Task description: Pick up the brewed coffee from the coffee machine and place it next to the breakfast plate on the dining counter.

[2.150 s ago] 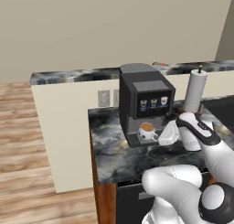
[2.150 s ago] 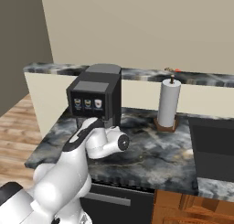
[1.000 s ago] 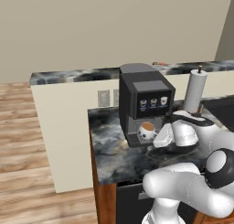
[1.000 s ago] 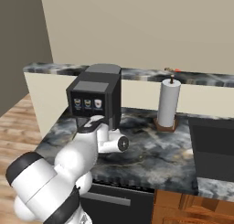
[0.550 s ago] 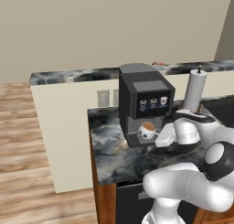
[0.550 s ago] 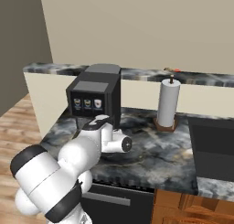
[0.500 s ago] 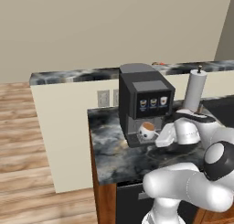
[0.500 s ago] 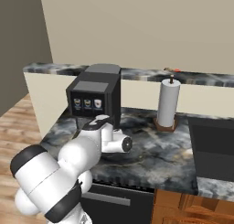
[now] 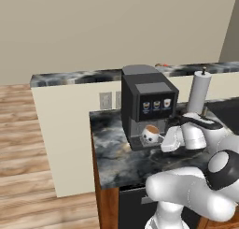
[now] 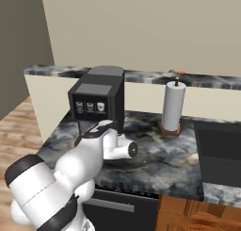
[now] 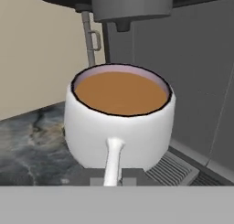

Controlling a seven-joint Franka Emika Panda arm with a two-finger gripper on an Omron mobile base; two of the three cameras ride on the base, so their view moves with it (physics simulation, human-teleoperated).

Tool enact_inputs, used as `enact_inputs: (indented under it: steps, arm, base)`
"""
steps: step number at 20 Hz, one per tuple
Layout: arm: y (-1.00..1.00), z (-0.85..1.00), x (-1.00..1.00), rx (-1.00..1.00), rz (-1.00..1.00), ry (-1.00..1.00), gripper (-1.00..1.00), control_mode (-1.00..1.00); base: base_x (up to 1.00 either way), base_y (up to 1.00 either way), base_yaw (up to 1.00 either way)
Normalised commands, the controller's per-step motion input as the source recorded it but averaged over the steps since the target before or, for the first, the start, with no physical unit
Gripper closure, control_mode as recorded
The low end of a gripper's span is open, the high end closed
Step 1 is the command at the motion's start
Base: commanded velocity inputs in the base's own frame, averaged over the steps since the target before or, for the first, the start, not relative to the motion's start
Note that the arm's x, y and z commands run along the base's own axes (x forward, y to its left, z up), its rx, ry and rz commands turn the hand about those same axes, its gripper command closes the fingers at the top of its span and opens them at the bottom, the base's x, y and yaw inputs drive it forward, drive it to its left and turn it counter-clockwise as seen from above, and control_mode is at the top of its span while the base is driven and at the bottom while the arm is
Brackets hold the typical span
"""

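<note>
Domestic kitchen, rendered. Black-and-grey marbled stone worktop (image 9: pixel 116 158) on wooden brown base; boxy black espresso machine (image 9: pixel 147 104); white paper-towel roll (image 10: pixel 172 106) on stand; beige walls; wood-plank floor (image 9: pixel 28 153).

Even, bright rendered light; soft faint shadows; no glare; all views sharp.

mug (image 11: pixel 119 127): white, upright, full of brown coffee, handle facing the camera | on drip grate (image 11: pixel 176 169) | coffee machine (image 9: pixel 148 104): black, boxy, three cup icons, on marbled worktop (image 9: pixel 112 155)
</note>
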Motion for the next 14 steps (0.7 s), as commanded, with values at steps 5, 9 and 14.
enact_inputs:
  steps: [5, 9, 14]
  arm:
    - [0.14, 0.3, -0.39, -0.04, 0.07, 0.0, 1.0, -1.0]
    - [0.02, 0.47, -0.67, -0.14, 0.05, 0.0, 1.0, -1.0]
    - [0.0, 0.57, -0.86, -0.22, 0.03, 0.0, 1.0, -1.0]
  base:
    - [0.0, 0.0, 0.0]
    - [0.0, 0.0, 0.0]
    - [0.0, 0.0, 0.0]
